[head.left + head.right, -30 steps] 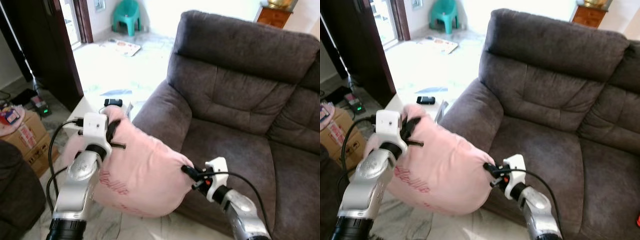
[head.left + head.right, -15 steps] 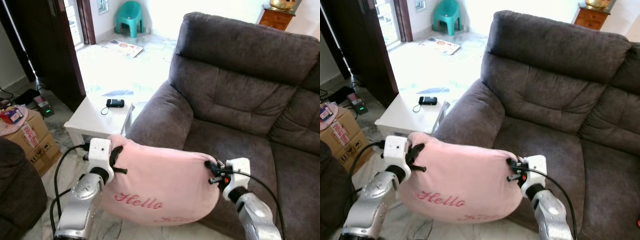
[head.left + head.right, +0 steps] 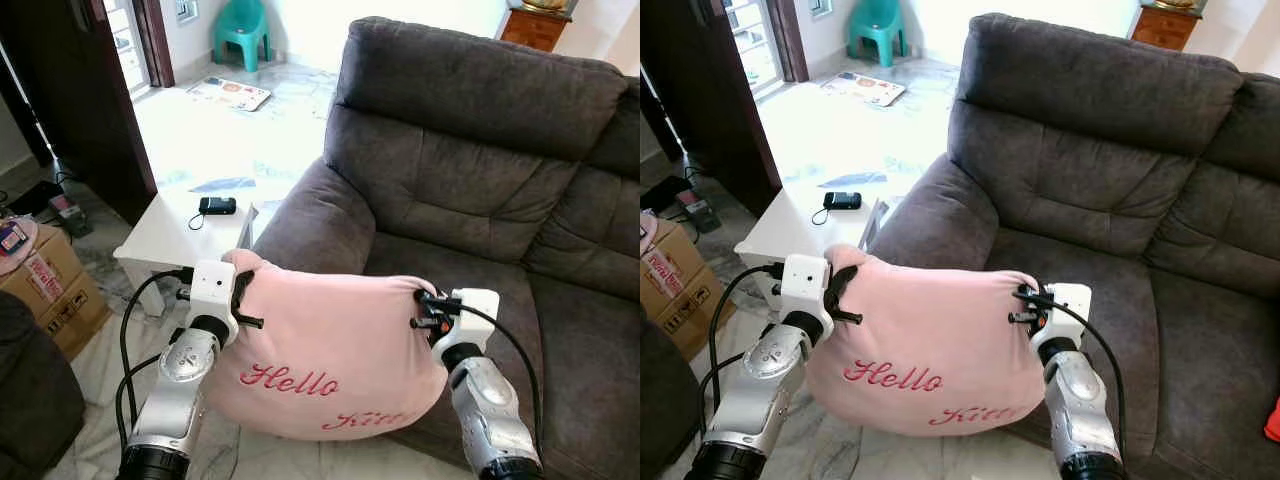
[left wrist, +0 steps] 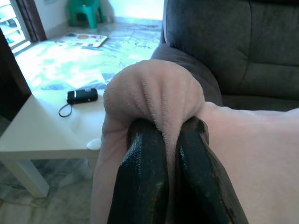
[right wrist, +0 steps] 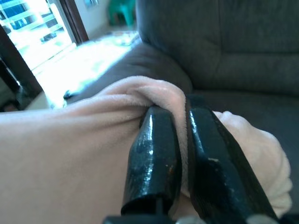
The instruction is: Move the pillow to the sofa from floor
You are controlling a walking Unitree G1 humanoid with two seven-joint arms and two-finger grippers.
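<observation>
Sofa [image 3: 470, 190] armrest [image 3: 315, 215] fronts pillow [image 3: 330, 360]; white table [image 3: 165, 240] beside.

1. You have a dark grey-brown sofa [image 3: 470, 180] along the right side of the room.
2. Just beside its armrest stands a white side table [image 3: 165, 245] with a small black device [image 3: 216, 205] near its far edge.
3. The marble floor [image 3: 250, 130] glares with daylight; a teal plastic chair [image 3: 240, 25] stands at the far wall.
4. A dark wooden door frame [image 3: 90, 100] and a cardboard box [image 3: 45, 290] are on your left.
</observation>
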